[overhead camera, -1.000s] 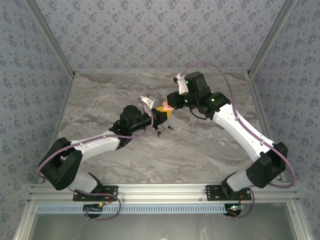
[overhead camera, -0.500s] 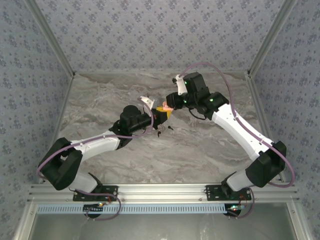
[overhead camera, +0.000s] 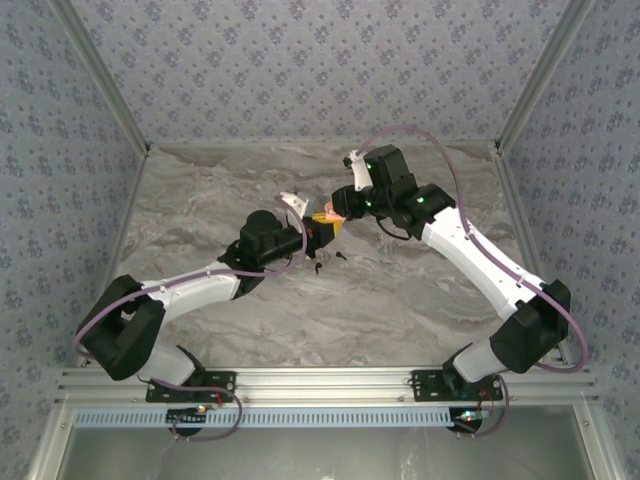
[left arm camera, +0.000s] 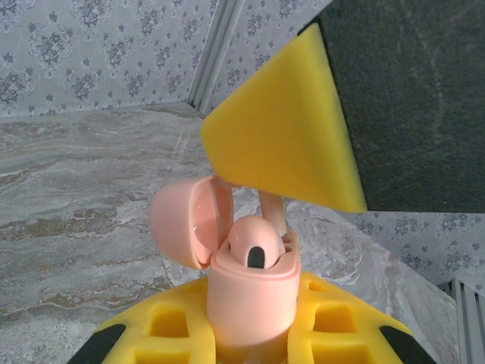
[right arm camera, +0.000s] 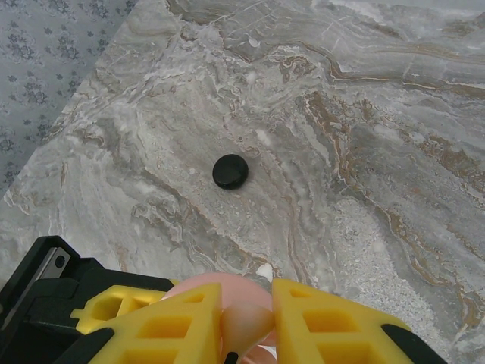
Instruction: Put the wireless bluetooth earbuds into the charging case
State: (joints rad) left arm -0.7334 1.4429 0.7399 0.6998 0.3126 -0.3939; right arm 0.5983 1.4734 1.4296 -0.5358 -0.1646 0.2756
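My left gripper (left arm camera: 254, 337) is shut on the pink charging case (left arm camera: 254, 296), holding it upright with its lid (left arm camera: 186, 227) swung open to the left. One pink earbud (left arm camera: 254, 244) sits in the case with its dark spot facing the camera. My right gripper (right arm camera: 246, 326) is shut on a second pink earbud (right arm camera: 248, 318). It hangs just above the case, and its stem (left arm camera: 273, 214) reaches down into the opening beside the seated one. In the top view the two grippers meet at mid-table, left (overhead camera: 322, 233) and right (overhead camera: 341, 214).
A round black disc (right arm camera: 229, 171) lies on the marble table (right arm camera: 364, 152) beyond the grippers, with a small white speck (right arm camera: 264, 271) nearer them. Two small dark bits (overhead camera: 318, 266) (overhead camera: 341, 255) lie just in front of the grippers. Patterned walls enclose the table.
The right arm has barely moved. Both grips and the case stand as before.
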